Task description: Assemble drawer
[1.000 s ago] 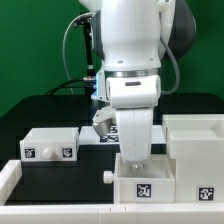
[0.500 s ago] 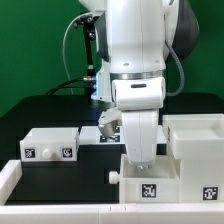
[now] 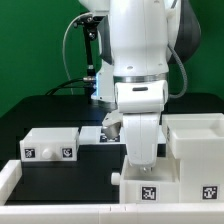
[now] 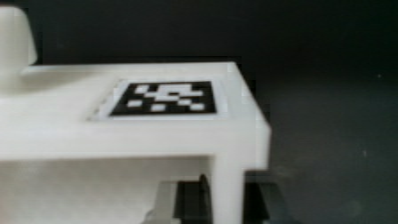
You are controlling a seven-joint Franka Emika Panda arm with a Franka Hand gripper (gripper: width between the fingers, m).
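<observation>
Item: drawer set, three white parts, partly assembled on a black table (image 3: pixel 55 108). Step in hand, as judged: bringing one tray to the casing for insertion. Tool (image 3: pixel 139 162): pressed together on a thin upright wall of the held tray (image 3: pixel 168 184), with dark fingers (image 4: pixel 263 203) flanking that wall in the wrist view and the arm upright above it. Held tray: small open-topped box near the middle of the table's front edge, close beside the casing; whether the two touch cannot be told. It has a square tag (image 3: pixel 147 192) on its front face, and a small round knob (image 3: pixel 117 177) projects from the side away from the casing. A tag on a flat face of the same tray also shows large in the wrist view. Casing (image 3: pixel 196 138): larger open-topped box toward the table's front corner at the exterior view's right, thick-walled, with one tag low on its front. Second tray (image 3: pixel 50 137): toward the exterior view's left, well apart from the tool, two tags on its front, untouched. Low white rail (image 3: pixel 28 178): runs along the table's front edge. Materials: smooth matte plastic, rigid, flat-faced and square-cornered; tags are black-and-white print. Next move, as judged: square the held tray with the casing's opening and slide it in level. A pinch on a thin wall may let the tray pivot, so slow, straight travel is called for.
</observation>
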